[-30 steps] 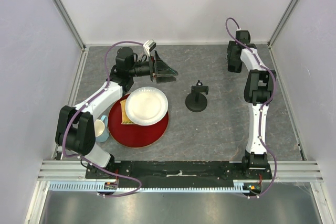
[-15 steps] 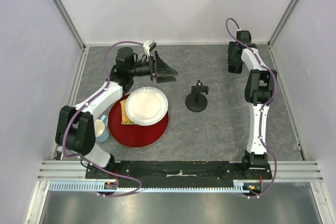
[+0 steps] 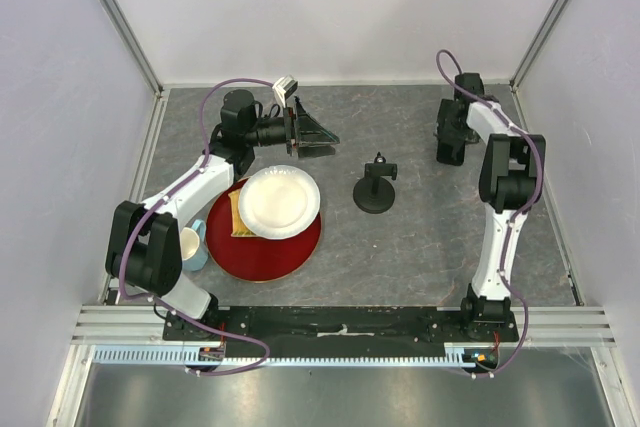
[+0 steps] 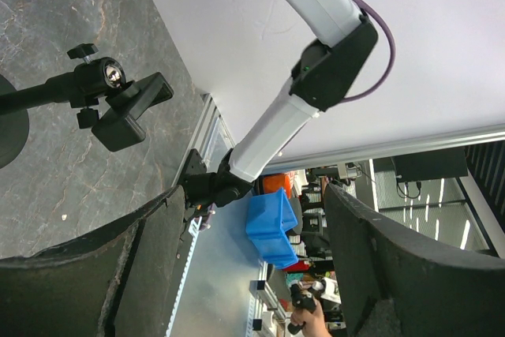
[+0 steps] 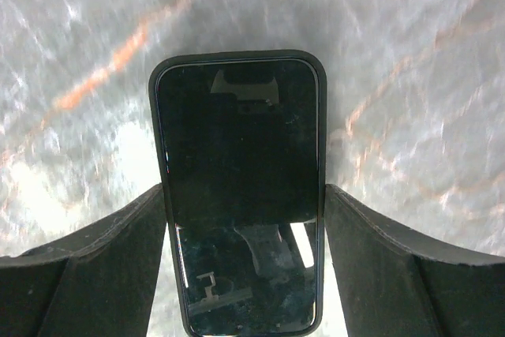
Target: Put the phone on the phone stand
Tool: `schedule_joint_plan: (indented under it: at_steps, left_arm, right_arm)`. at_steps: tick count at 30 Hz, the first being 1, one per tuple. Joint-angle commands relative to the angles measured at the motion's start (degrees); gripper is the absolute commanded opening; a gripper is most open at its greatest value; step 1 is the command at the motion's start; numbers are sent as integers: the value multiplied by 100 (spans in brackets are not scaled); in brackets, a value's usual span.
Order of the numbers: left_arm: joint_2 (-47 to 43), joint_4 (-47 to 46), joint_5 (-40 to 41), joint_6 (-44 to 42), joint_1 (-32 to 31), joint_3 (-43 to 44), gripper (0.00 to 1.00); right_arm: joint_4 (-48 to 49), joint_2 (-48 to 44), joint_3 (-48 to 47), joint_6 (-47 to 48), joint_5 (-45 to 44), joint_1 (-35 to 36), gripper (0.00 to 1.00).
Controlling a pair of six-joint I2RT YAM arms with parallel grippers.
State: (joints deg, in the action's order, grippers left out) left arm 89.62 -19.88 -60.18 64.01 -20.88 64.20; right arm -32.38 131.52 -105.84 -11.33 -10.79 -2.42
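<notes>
In the right wrist view the phone (image 5: 237, 155), a glossy black slab, lies face-up between my right gripper's (image 5: 245, 195) fingers, over the grey marbled table. Both finger pads press against its long edges, so the gripper is shut on the phone. From above, the right gripper (image 3: 450, 137) points down at the back right and hides part of the phone. The phone stand (image 3: 375, 190) stands upright mid-table with nothing in its cradle (image 4: 130, 108). My left gripper (image 3: 312, 134) hovers open and empty at the back left, turned sideways toward the stand.
A red plate (image 3: 290, 247) at the front left carries a white plate (image 3: 279, 202) and something yellow (image 3: 235, 215). A pale cup (image 3: 190, 245) sits beside the left arm. Walls (image 3: 60, 97) enclose the table on three sides.
The right arm's elbow has swung right and its gripper has shifted slightly nearer. The left arm has stayed still.
</notes>
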Motion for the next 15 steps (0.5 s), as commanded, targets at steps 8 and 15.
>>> schedule_joint_plan:
  at_steps: [8,15]
  left_arm:
    - [64,-209,-143,130,-39,-5,77]
    - [-50,71,-3,-195,-47,83,77]
  right_arm:
    - [3102,-3077,3776,-1632,1383,-13,0]
    - [4652,-4555,5643,-3424,2176,-22,0]
